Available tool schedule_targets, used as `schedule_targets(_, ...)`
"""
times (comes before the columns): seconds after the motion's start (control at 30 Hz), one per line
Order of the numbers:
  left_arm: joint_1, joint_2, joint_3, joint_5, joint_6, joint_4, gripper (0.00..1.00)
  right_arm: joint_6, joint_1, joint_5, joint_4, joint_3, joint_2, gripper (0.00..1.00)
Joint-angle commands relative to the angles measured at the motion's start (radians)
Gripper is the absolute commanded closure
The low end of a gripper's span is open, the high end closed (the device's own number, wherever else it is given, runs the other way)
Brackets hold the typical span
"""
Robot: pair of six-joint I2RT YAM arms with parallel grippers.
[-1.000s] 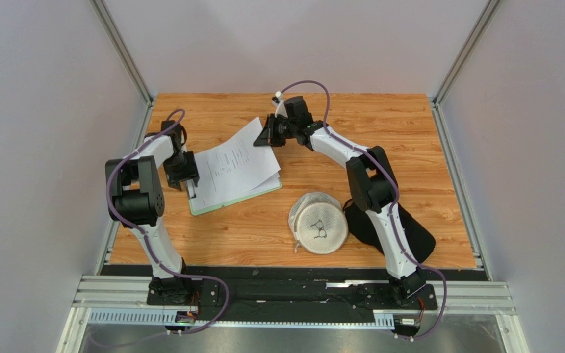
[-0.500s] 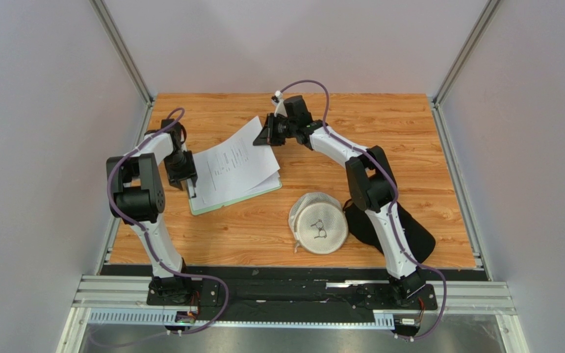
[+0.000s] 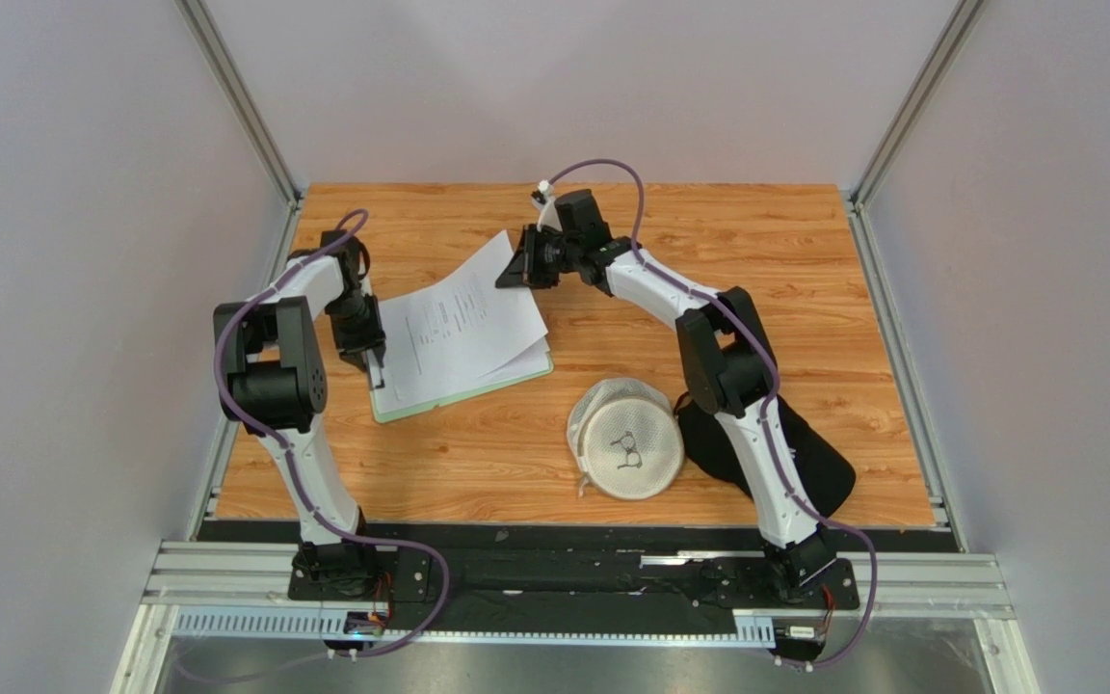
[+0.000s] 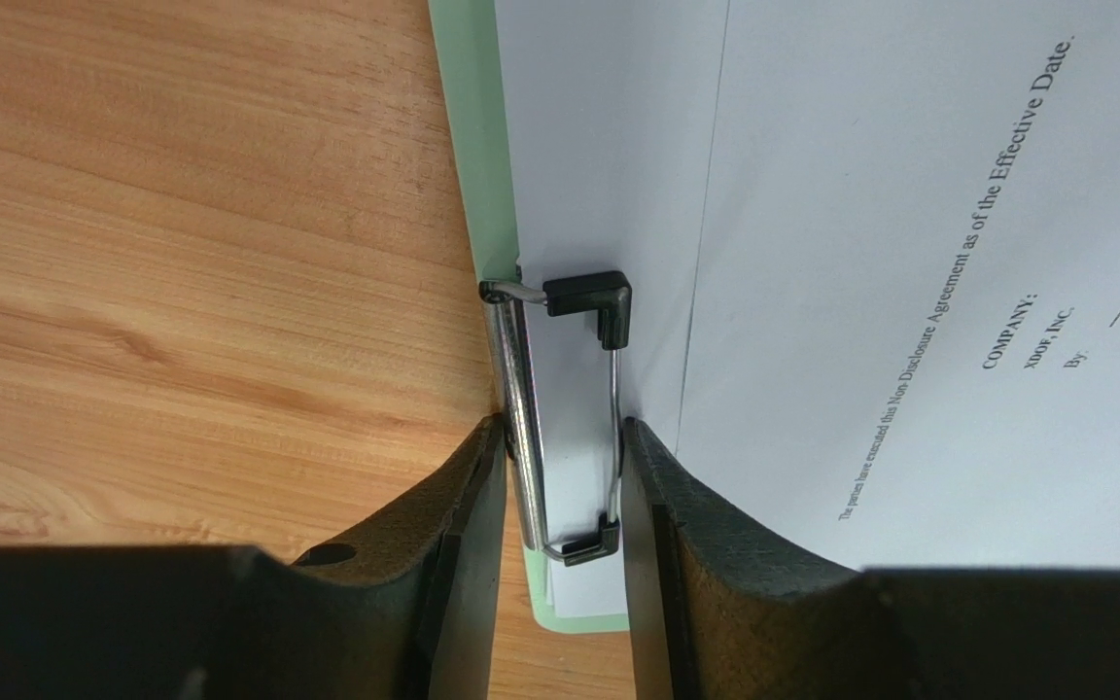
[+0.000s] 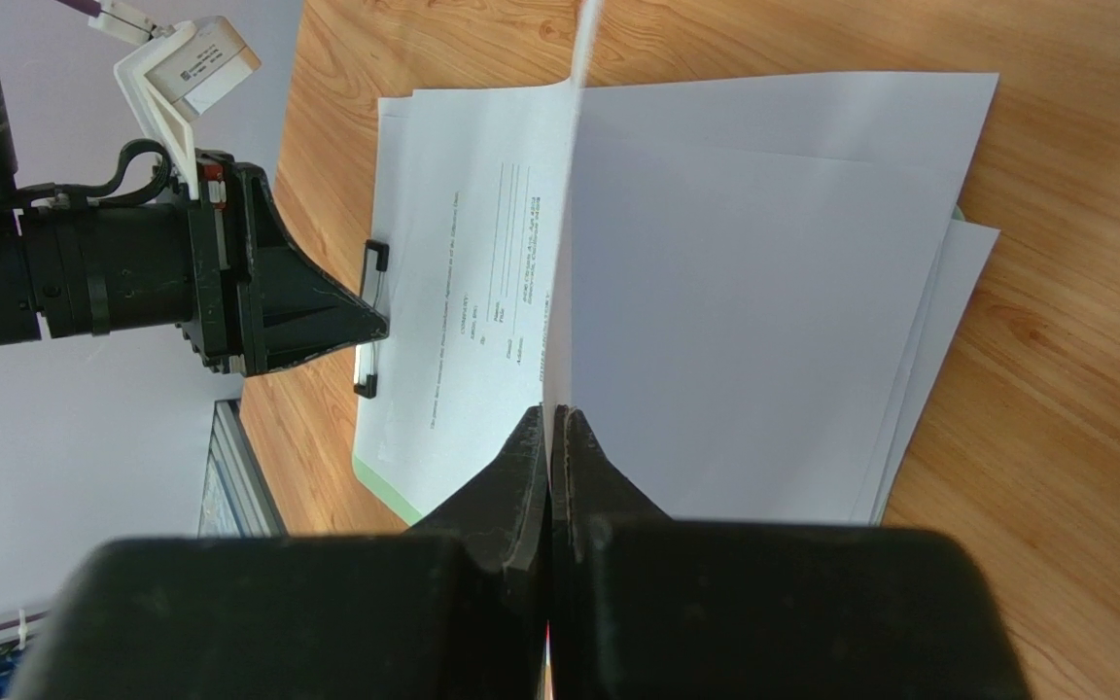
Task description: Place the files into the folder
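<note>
The coming move is judged to turn on the clip (image 4: 518, 394). It lies directly between the fingers of the left gripper (image 4: 562, 438), and its long axis runs along the folder's (image 4: 471, 146) left short edge, in line with the fingers, so the jaws close across it. One finger is set outside the folder's edge, over the table (image 3: 749, 246), and the other over the paper. The left gripper is closed about the clip, with both fingers seen touching its sides. How hard it is squeezed cannot be told.

The files (image 4: 887, 219) are stacked on the folder at the table's left half, skewed, with sheets overhanging the folder's far and right edges. A plain sheet appears to be tucked under the clip. The printed top sheet's (image 3: 460, 311) near edge is seen just beside the clip, not under it.

The right gripper (image 5: 551, 416) is clamped fully on that stack's far corner, where paper is pinched edge-on and held raised off the pile. The clip is thus served by the left arm, which is the nearer. The loose end, well apart from it, is held by the right. Until the clip is lifted, the top sheet is judged unable to be slid beneath it. A pull from the right could skew the stack further.
</note>
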Motion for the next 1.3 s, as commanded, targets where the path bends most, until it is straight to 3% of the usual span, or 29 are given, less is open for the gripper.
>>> schedule_targets(0.0,-0.004,0.004,0.007,0.058,0.037,0.01,0.78,0.006,0.013,0.02,0.012,0.039,-0.003,1.0)
schedule_targets(0.17,-0.005,-0.01,-0.012,0.069,0.032,0.022,1.0,0.011,0.015,0.033,-0.002,0.016,-0.023,1.0)
schedule_targets(0.57,0.0,-0.073,-0.068,0.19,0.0,0.103,1.0,0.009,0.018,0.066,0.051,-0.13,-0.109,1.0)
schedule_targets(1.27,0.043,-0.161,-0.19,0.356,0.047,0.26,1.0,-0.153,-0.039,-0.098,0.051,-0.075,0.02,1.0)
